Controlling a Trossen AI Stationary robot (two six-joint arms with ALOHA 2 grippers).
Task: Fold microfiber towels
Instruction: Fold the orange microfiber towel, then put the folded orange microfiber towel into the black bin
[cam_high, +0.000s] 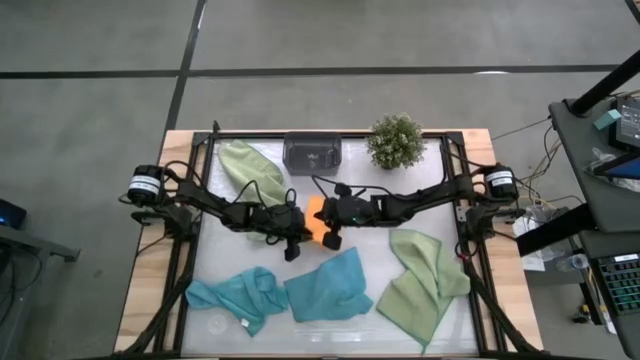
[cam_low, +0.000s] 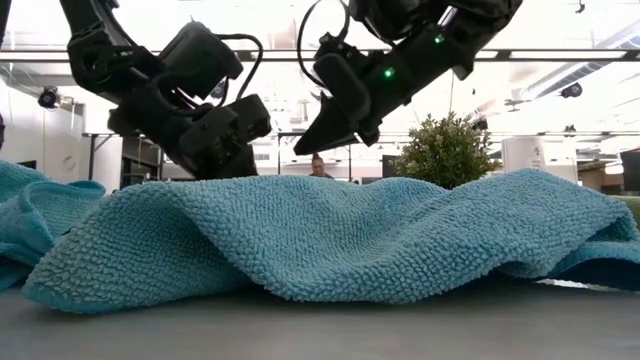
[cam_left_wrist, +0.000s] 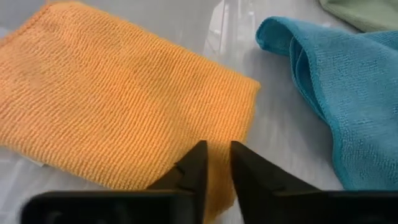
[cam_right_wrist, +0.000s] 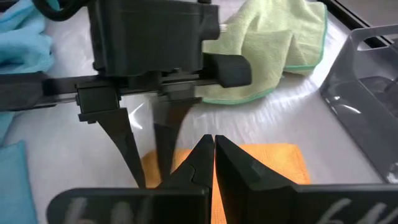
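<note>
Teal towel (cam_low: 330, 235) fills the low view, bunched on the table's near edge. My left gripper (cam_left_wrist: 216, 163) sits over the orange towel (cam_left_wrist: 118, 102), mid-table; fingers slightly parted, tips at its edge, nothing held. My right gripper (cam_right_wrist: 213, 152) is pinched closed just above the same orange towel, facing the left one. Second teal towel (cam_high: 232, 295) lies front-left. One sage green towel (cam_high: 425, 275) lies front-right, the other (cam_high: 250, 168) back-left by the grey tray (cam_high: 312, 152).

Five towels: two sage green (cam_high: 250, 165) (cam_high: 420, 280), two teal (cam_high: 235, 295) (cam_high: 330, 288), one orange (cam_high: 316, 222); one tray (cam_high: 313, 153); one plant (cam_high: 396, 140).
</note>
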